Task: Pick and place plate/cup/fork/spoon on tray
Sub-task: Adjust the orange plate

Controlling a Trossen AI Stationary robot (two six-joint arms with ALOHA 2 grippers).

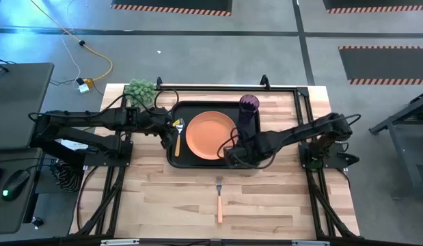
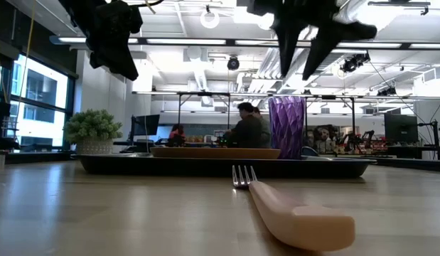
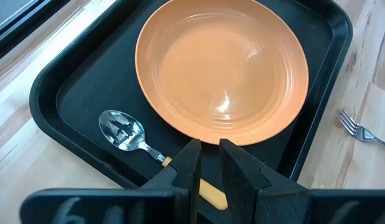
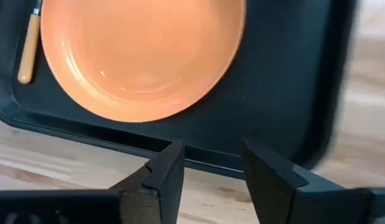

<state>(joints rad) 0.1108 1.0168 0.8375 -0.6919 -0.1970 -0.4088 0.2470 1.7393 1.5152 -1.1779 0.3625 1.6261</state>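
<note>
From my left wrist view, the spoon's [image 3: 131, 135] handle disappears under my own fingers [image 3: 187, 168], and only the fork's [image 3: 360, 127] tines show beside the tray [image 3: 46, 93]; its handle is cropped off.

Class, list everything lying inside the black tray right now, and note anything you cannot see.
Inside the tray lie the plate, the spoon beside it and the cup. The fork lies outside on the table. The right arm covers the tray's near right corner.
</note>
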